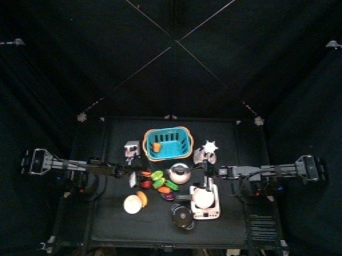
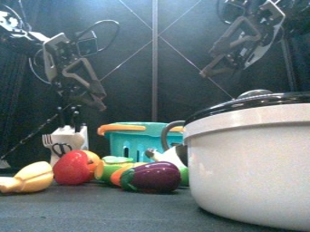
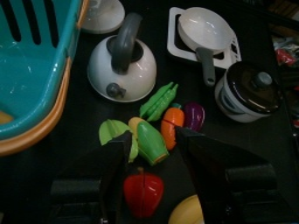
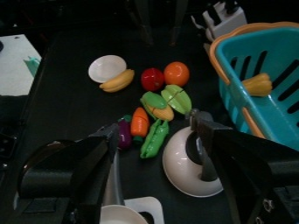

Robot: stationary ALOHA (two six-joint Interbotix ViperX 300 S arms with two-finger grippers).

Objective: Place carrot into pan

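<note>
Carrot (image 3: 170, 128) lying among toy vegetables beside the kettle (image 3: 121, 66), apart from the pan (image 3: 205, 31); left gripper (image 3: 159, 156) above the pile — jaws spread, empty; right gripper (image 4: 155, 149) wide open, holding nothing

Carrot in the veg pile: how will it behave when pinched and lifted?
Probably rigid: the carrot looks like moulded toy plastic, as do its neighbours. Its tapered, rounded body may slip or roll between the pads, so a grip across the middle seems safest. It lies tight against the eggplant and green pods, which will likely get nudged.
</note>
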